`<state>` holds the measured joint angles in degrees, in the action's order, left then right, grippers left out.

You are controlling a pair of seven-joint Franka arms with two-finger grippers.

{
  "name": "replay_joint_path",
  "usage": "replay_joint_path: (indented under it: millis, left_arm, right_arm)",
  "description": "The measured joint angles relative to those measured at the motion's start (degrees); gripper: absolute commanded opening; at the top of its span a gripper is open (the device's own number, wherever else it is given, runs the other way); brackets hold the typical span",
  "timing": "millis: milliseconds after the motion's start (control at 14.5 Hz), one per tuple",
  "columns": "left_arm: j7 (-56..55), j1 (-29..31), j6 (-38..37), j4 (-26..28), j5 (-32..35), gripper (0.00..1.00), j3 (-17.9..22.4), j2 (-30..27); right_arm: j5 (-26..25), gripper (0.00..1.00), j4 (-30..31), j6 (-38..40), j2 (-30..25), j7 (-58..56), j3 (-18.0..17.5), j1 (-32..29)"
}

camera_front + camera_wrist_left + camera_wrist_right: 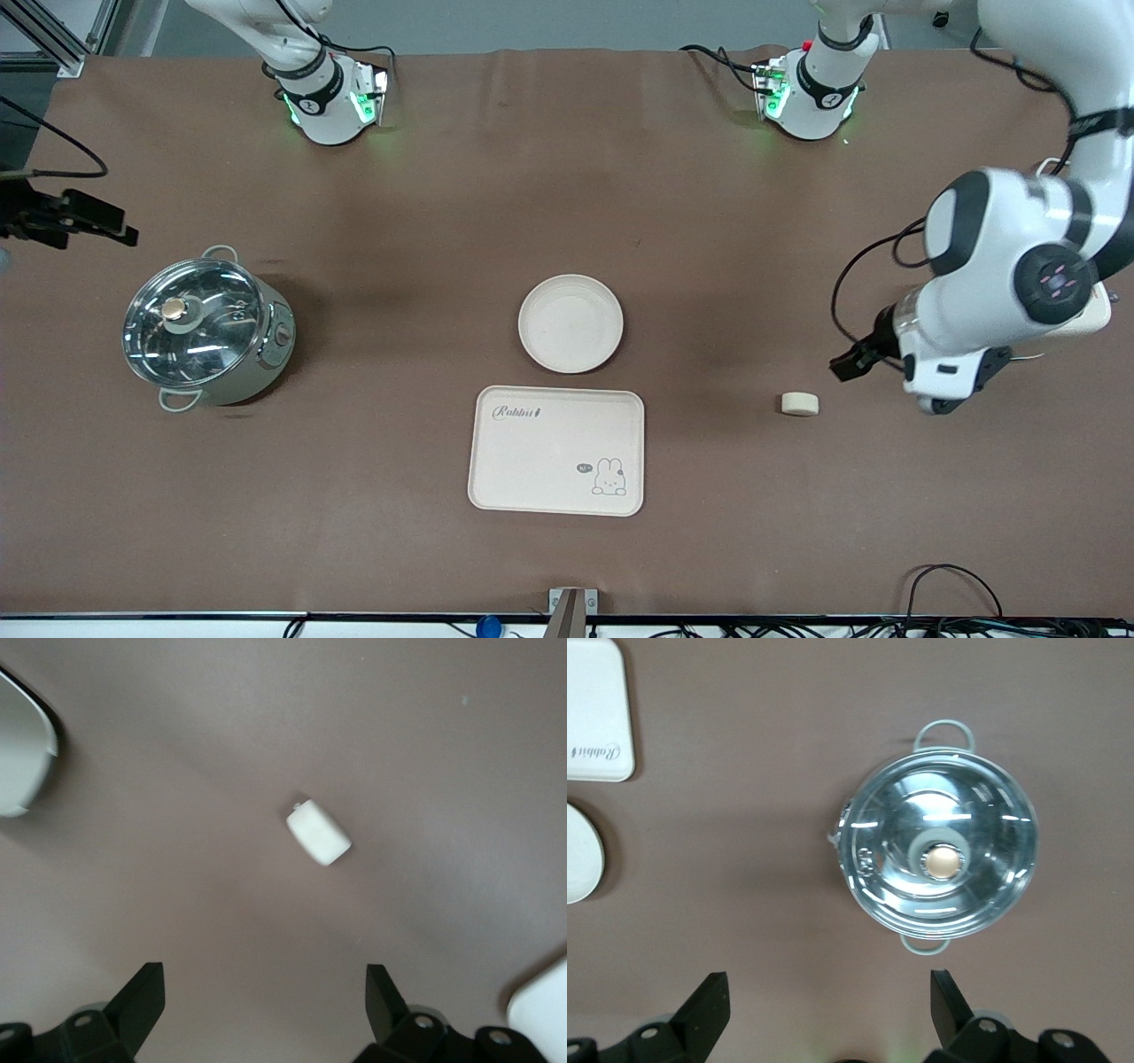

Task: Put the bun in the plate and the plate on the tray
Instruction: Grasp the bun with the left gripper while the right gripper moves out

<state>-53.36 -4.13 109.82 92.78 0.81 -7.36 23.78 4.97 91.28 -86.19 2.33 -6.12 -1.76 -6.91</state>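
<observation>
Step one, reach phase: small pale cream puck-shaped bun [799, 404] sits on the brown desk [425, 195] toward the left arm's edge. Left gripper [264, 997] hovers over it, jaws spread, empty; you descend, pinch. Right gripper [828, 997] moves, jaws spread.

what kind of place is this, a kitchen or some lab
Most likely a robot lab bench, not a kitchen: two white arms bolted to a brown-covered table, loose cables along its edge, and toy-like props laid out, a plate, a tray, a bun and a lidded pot.
</observation>
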Motion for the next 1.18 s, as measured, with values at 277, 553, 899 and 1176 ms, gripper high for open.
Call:
replay_joint_path:
  millis: [277,553,899,1176]
  left_arm:
    - [-10.72,-0.34,10.92,0.48,0.6,1.0,0.01,8.03]
    - [-16.67,-0.01,21.5,3.88,0.64,1.0,0.12,12.37]
    - [-17.85,0.69,29.88,7.95,0.64,0.71,0.36,15.02]
    - [-17.85,0.79,30.72,7.98,0.64,0.27,0.34,15.99]
  right_arm:
    - [4.58,1.0,2.85,-4.77,3.0,2.24,-0.26,2.83]
    - [7.31,1.0,9.64,-12.21,4.04,5.64,-0.36,5.64]
    - [13.53,1.0,21.1,-30.24,4.35,10.17,-0.62,12.31]
    - [16.24,1.0,26.19,-41.43,7.61,15.08,-0.69,19.81]
